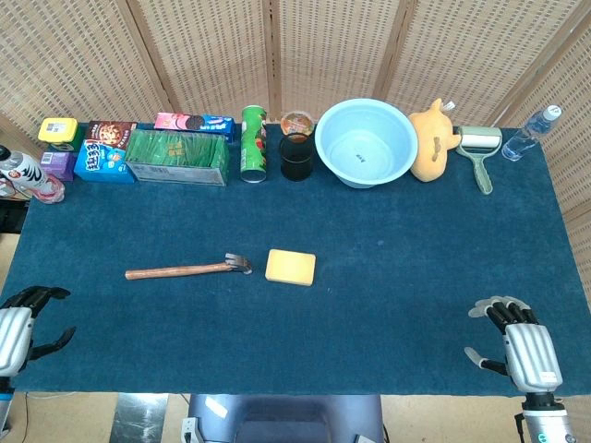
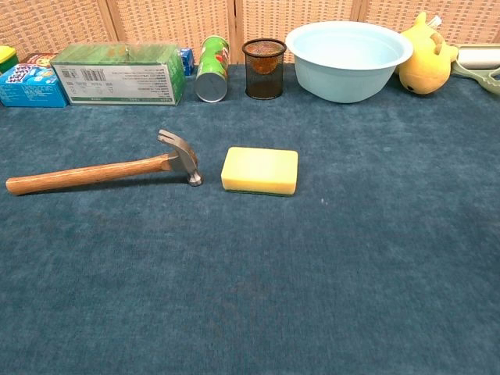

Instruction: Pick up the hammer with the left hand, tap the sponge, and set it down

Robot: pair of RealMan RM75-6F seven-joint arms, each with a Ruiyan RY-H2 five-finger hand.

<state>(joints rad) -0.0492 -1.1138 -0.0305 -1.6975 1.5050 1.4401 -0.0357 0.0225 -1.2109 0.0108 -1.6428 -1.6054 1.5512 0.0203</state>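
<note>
A hammer (image 1: 187,269) with a wooden handle and a grey metal head lies flat on the blue cloth, head pointing right; in the chest view the hammer (image 2: 101,171) sits left of centre. Just right of its head lies a yellow sponge (image 1: 290,267), also seen as the sponge (image 2: 260,169) in the chest view. My left hand (image 1: 20,327) hovers at the table's front left edge, fingers apart, holding nothing, well left of the handle's end. My right hand (image 1: 519,342) is at the front right edge, fingers spread and empty. Neither hand shows in the chest view.
Along the back edge stand snack boxes (image 1: 105,152), a green box (image 1: 177,157), a green can (image 1: 253,143), a black mesh cup (image 1: 296,155), a light blue bowl (image 1: 366,143), a yellow plush toy (image 1: 431,139), a lint roller (image 1: 479,150) and a water bottle (image 1: 530,133).
</note>
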